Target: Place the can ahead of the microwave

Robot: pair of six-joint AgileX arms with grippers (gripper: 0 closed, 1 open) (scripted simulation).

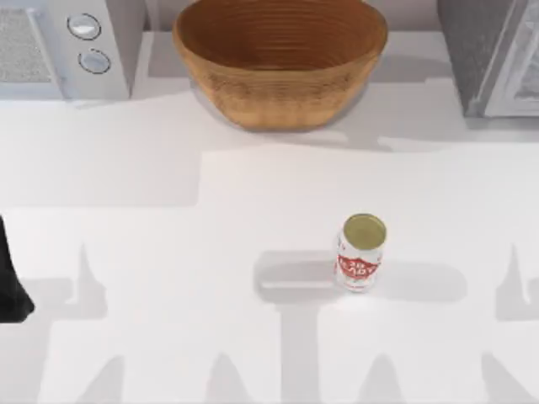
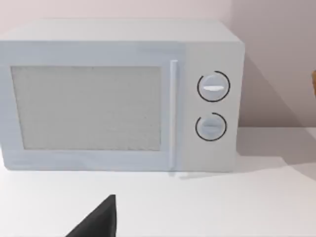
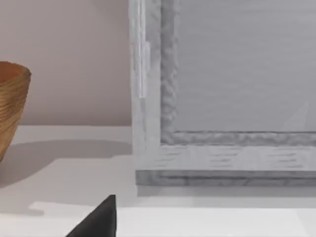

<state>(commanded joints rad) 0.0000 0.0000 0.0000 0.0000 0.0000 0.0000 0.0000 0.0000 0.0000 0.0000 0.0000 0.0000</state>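
The can (image 1: pixel 360 252) stands upright on the white table, right of centre, with a white-and-red label and a dull gold lid. The microwave (image 1: pixel 63 50) sits at the back left corner, its two round dials (image 2: pixel 213 87) and mesh window (image 2: pixel 86 107) facing the left wrist view. A dark part of my left gripper (image 2: pixel 96 221) shows low in that view, well short of the microwave. My left arm (image 1: pixel 10 282) is parked at the table's left edge, far from the can. A dark part of my right gripper (image 3: pixel 96 221) shows in the right wrist view.
A large woven basket (image 1: pixel 280 59) stands at the back centre. A darker speckled grey appliance (image 1: pixel 493 55) with a pale door frame fills the back right corner. Bare white table lies between the can and the microwave.
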